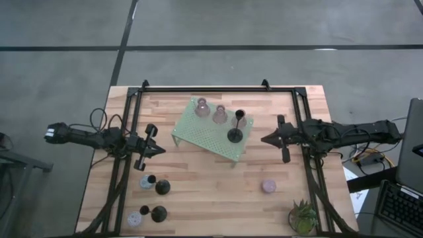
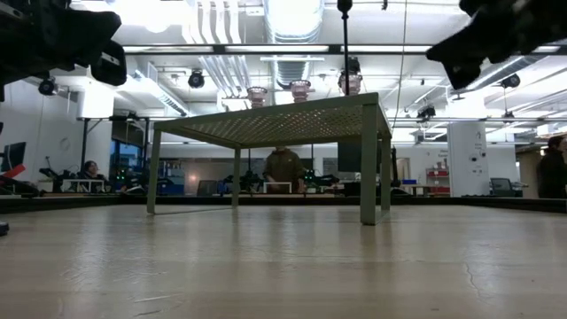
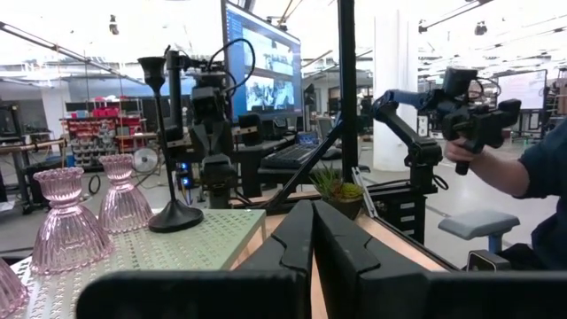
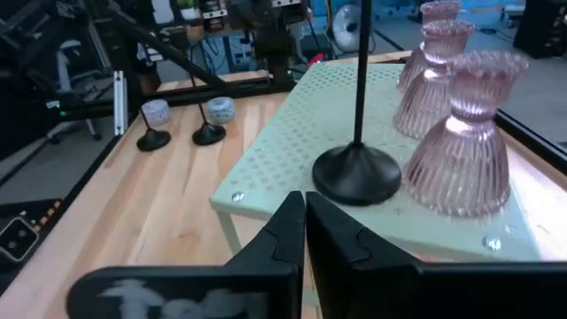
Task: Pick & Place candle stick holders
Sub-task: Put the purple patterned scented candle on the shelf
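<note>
Three pinkish glass holders (image 1: 201,107) (image 1: 219,114) (image 1: 242,121) and one black slim-stemmed holder (image 1: 234,135) stand upright on their bases on the pale green perforated stand (image 1: 198,135). Two black holders (image 1: 162,187) (image 1: 157,213) and two pale-blue holders (image 1: 146,182) (image 1: 135,218) stand on the table at the near left. A lavender holder (image 1: 268,186) stands at the near right. My left gripper (image 1: 160,149) (image 3: 312,232) is shut and empty, left of the stand. My right gripper (image 1: 263,140) (image 4: 304,213) is shut and empty, right of the stand, pointing at the black holder (image 4: 357,173).
A spiky green potted plant (image 1: 303,217) stands at the table's near right corner. Black frame rails (image 1: 125,165) run along the table's left, right and far sides. Beyond the table, a person's hand (image 3: 461,155) holds a device.
</note>
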